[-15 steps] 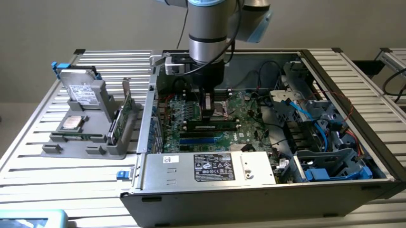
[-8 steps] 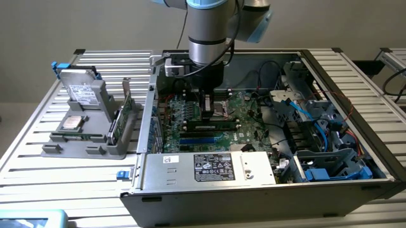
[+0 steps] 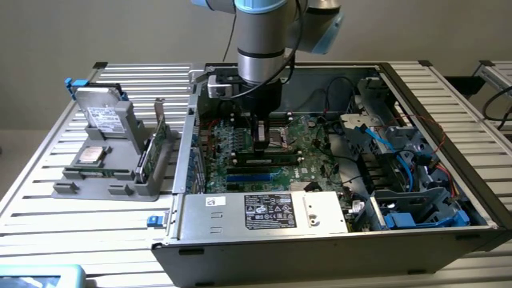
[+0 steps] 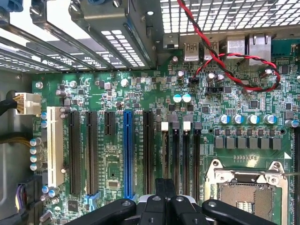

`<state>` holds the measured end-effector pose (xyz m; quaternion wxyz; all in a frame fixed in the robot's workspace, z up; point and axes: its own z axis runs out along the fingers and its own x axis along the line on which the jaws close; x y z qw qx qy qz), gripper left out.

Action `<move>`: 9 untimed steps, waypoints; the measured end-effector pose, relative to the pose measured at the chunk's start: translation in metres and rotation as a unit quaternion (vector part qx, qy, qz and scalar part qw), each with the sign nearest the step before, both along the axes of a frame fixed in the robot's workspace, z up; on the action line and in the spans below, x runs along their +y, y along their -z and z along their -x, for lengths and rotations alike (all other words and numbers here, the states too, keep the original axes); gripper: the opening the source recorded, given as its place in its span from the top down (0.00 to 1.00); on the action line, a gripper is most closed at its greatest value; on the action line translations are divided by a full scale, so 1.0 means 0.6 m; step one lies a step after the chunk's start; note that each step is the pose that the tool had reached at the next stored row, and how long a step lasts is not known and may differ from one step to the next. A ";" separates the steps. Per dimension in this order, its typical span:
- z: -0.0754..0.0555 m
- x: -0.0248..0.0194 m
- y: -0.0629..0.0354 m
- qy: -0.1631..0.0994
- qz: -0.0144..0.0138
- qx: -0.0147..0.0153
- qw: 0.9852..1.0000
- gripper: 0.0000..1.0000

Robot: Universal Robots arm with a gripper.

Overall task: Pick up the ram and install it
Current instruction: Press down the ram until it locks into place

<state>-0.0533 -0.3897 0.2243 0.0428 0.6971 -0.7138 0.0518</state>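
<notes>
We see a plain beige wall (image 3: 96, 30) behind a table (image 3: 48, 198) of ribbed silver metal slats, evenly lit, with a second slatted table (image 3: 500, 69) at the exterior view's right.

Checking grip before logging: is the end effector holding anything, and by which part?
Nothing visibly held: the black end effector is shut, with nothing between its fingers, over the green motherboard's long black slots.

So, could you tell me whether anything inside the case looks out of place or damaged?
Nothing looks damaged or spilled. Two things stand out: a red-and-black wire loops loose across the motherboard near the rear ports, and the CPU socket looks empty.
</notes>
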 end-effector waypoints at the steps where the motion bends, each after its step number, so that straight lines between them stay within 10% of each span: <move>1: 0.000 -0.0001 0.001 0.000 0.000 0.000 1.000 0.89; 9: -0.009 -0.0007 -0.023 0.000 0.000 0.000 1.000 0.89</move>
